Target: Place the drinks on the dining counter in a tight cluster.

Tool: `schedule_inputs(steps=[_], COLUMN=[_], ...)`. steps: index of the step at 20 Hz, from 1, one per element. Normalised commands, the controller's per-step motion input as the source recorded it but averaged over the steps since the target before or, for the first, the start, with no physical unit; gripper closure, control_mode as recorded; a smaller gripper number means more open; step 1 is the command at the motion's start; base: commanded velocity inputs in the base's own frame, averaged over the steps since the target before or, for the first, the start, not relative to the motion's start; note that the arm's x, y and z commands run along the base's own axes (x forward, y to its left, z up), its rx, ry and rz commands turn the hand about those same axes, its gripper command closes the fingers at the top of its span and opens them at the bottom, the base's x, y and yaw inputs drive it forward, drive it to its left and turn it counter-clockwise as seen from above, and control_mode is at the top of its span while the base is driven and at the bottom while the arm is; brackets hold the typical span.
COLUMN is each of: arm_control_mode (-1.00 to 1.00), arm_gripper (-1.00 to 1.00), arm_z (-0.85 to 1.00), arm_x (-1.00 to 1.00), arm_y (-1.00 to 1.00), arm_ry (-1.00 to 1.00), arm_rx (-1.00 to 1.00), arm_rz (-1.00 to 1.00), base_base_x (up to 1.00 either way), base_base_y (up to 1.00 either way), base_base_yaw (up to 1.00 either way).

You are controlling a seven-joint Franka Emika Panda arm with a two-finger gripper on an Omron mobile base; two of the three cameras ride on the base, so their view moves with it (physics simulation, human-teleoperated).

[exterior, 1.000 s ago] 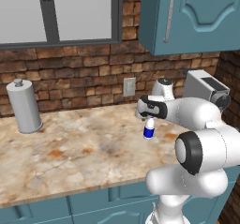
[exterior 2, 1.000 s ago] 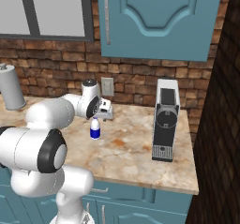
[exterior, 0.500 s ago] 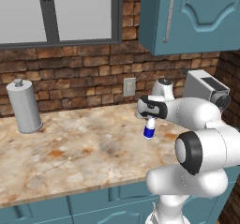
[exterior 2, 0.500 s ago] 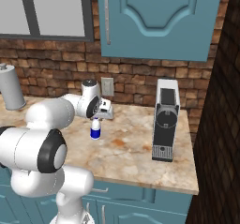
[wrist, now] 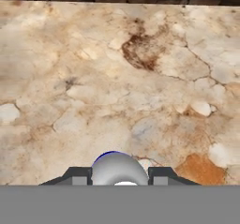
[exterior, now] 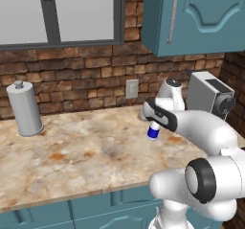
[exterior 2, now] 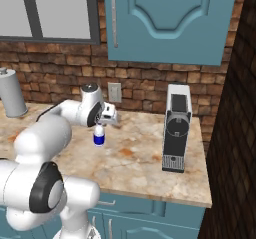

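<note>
A tiny white bottle with a blue band (exterior: pixel 153 133) (exterior 2: pixel 99 139) is held just above the marbled counter (exterior: pixel 81 156) that runs along the windowed brick wall. My gripper (exterior: pixel 152 124) (exterior 2: pixel 100 127) reaches down over it from above and is shut on its top. In the hand view the bottle's rounded white cap (wrist: pixel 117 164) sits squeezed between my two dark fingertips, the gripper (wrist: pixel 119 176) centred over it. The dining counter is out of view.
A tall grey cylinder canister (exterior: pixel 26 109) (exterior 2: pixel 11 93) stands at the counter's left end. A grey coffee machine (exterior: pixel 210 96) (exterior 2: pixel 176 128) stands at the right end. A wall outlet (exterior: pixel 132 88) sits just behind my hand, under teal cupboards (exterior: pixel 191 17).
The fingers have closed from wide open onto the small bottle. The arm has moved and begun to lift the bottle.
</note>
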Motion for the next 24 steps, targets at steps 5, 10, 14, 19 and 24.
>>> schedule_inputs(steps=[5,10,14,19,24], arm_control_mode=[-1.0,-1.0,-1.0,-1.0,-1.0], arm_gripper=[1.0,1.0,1.0,1.0,1.0], arm_z=[0.89,0.77,0.44,0.23,0.01], arm_x=[-0.52,-0.61,-0.51,-0.47,-0.07], arm_y=[0.43,0.23,0.0,0.0,0.0], arm_ry=[-0.04,0.03,0.1,0.02,0.0], arm_rx=[-0.01,-0.04,-0.05,0.0,0.0], arm_rz=[0.0,0.01,0.04,0.1,0.03], base_base_x=[0.0,0.0,0.0,0.0,0.0], base_base_y=[0.0,0.0,0.0,0.0,0.0], base_base_yaw=[0.0,0.0,0.0,0.0,0.0])
